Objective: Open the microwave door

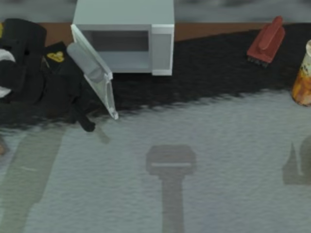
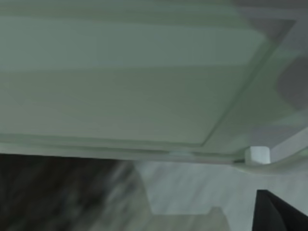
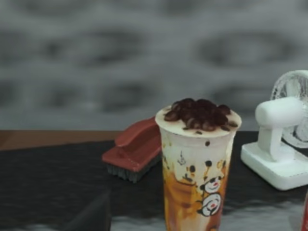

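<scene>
The silver-white microwave (image 1: 126,19) stands at the back of the table, left of centre. The microwave door (image 1: 99,80) is swung wide open toward the left, hinged at the left front corner, and the grey interior (image 1: 124,53) shows. My left gripper (image 1: 86,124) sits low, just left of the door's free end. In the left wrist view the door's pale window (image 2: 120,82) fills the upper picture, very close. My right arm is outside the top view at the right; a dark part of its gripper (image 3: 96,216) shows at the wrist view's edge.
A red brush (image 1: 266,41) lies at the back right on the dark mat (image 1: 204,63). A tall drink cup (image 1: 303,77) stands at the right edge, and a small white fan (image 3: 284,139) stands beside it. The front half of the table is pale grey.
</scene>
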Motion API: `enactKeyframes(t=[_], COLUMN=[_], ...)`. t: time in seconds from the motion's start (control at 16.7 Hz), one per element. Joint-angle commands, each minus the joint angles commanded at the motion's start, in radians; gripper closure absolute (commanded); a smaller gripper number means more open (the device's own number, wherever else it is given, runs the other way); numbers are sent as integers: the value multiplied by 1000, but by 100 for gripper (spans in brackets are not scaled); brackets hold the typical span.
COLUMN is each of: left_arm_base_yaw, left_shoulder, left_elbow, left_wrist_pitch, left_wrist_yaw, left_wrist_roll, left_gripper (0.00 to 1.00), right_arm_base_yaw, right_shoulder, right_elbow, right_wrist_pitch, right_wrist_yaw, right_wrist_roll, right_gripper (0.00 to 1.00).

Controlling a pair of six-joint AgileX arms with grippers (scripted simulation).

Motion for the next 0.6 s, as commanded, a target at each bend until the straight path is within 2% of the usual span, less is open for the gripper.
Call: enactKeyframes(t=[0.3, 0.6], left_arm_base_yaw=[0, 0], left_shoulder=[0, 0], left_elbow=[0, 0], left_wrist_pitch=[0, 0], left_wrist_yaw=[0, 0], left_wrist_roll=[0, 0], left_gripper=[100, 62], right_arm_base_yaw=[0, 0], right_shoulder=[0, 0], right_elbow=[0, 0], right_wrist_pitch=[0, 0], right_wrist_yaw=[0, 0], right_wrist_roll=[0, 0], right_gripper=[0, 0])
